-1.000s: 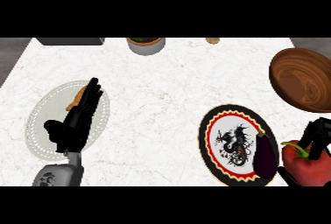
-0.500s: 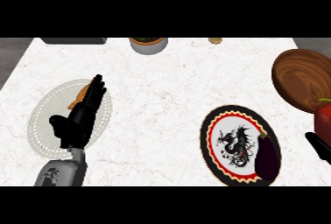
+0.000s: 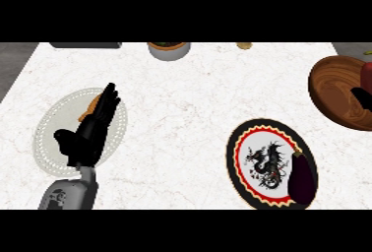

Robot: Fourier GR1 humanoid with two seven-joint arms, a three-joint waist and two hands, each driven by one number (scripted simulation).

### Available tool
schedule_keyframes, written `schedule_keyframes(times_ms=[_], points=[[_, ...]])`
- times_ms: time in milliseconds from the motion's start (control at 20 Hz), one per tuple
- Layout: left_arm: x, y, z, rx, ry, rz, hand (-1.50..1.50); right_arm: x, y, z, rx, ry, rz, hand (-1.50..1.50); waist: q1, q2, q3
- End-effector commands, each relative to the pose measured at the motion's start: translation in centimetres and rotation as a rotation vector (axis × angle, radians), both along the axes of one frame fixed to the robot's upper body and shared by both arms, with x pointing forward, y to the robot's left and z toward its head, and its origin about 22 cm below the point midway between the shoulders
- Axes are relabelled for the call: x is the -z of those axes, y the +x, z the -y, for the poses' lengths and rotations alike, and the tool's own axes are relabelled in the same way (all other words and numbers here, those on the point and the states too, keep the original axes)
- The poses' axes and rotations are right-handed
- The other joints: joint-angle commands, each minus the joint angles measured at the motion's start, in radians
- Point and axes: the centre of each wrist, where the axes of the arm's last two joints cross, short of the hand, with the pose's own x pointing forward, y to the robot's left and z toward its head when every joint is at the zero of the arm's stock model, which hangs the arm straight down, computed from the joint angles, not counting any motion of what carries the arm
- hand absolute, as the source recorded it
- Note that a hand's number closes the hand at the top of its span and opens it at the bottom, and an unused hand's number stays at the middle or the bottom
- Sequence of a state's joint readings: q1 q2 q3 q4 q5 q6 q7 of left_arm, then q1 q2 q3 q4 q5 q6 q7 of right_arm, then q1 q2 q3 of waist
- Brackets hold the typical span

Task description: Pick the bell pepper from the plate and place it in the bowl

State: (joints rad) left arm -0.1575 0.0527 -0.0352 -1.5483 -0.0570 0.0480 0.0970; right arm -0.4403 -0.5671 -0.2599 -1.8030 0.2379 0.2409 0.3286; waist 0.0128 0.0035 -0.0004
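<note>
The red bell pepper shows only as a sliver at the right edge, held over the wooden bowl. My right hand is mostly cut off by that edge; its dark fingers sit just under the pepper, curled on it. The black, red-rimmed plate with a dragon picture lies at the lower right, and a dark purple eggplant rests on its right side. My left hand rests open, fingers up, at the left.
A white dotted plate lies under the left hand, with an orange item on it. At the back edge stand a grey pot, a dark flat object and a small yellowish thing.
The right hand has carried the bell pepper up and away from the plate's right side to over the wooden bowl. The view has shifted slightly. The left hand has stayed still.
</note>
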Motion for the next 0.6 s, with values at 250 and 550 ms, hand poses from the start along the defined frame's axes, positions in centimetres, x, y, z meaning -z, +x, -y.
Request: schedule_keyframes(times_ms=[250, 550], points=[[0.0, -1.0, -0.1, 0.0, -0.004, 0.002, 0.0, 3.4, 4.8, 5.8, 0.145, -0.265, -0.034, 1.5, 0.009, 0.002, 0.001], [-0.2, -0.9, 0.2, 0.005, 0.005, 0.004, 0.0, 6.9, 8.7, 7.9, 0.211, -0.223, -0.052, 1.5, 0.011, 0.002, 0.001]])
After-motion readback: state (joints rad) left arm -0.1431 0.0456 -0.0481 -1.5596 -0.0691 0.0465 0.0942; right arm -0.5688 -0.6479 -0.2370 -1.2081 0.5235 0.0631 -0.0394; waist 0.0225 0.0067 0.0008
